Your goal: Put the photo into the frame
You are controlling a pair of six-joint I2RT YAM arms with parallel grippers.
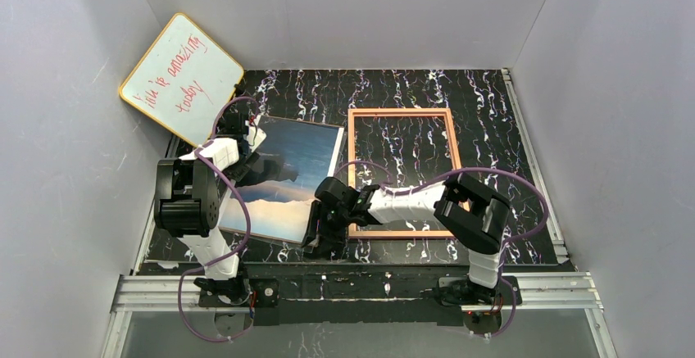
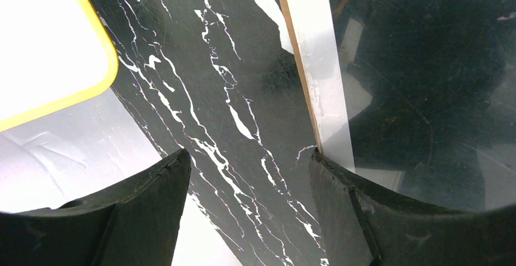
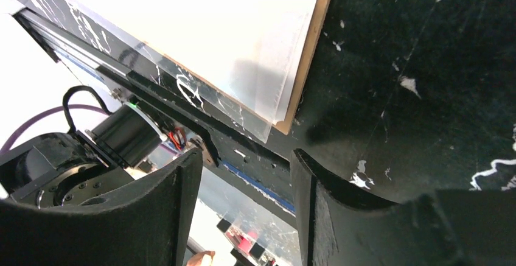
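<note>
Clearly unfinished: the photo [image 1: 287,174] lies face up on the counter [image 1: 492,112], left of the empty frame [image 1: 453,161], while the left end effector [image 2: 248,156] and right end effector [image 3: 245,154] gape empty at its left edge and near right corner.

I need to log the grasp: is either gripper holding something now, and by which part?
Nothing is held. The left gripper and the right gripper both stand open, empty, near the photo.

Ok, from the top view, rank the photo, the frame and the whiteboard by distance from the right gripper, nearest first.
1. The photo, its near corner right beside the right gripper.
2. The frame, a little to the gripper's right.
3. The whiteboard, leaning in the far left corner.
</note>
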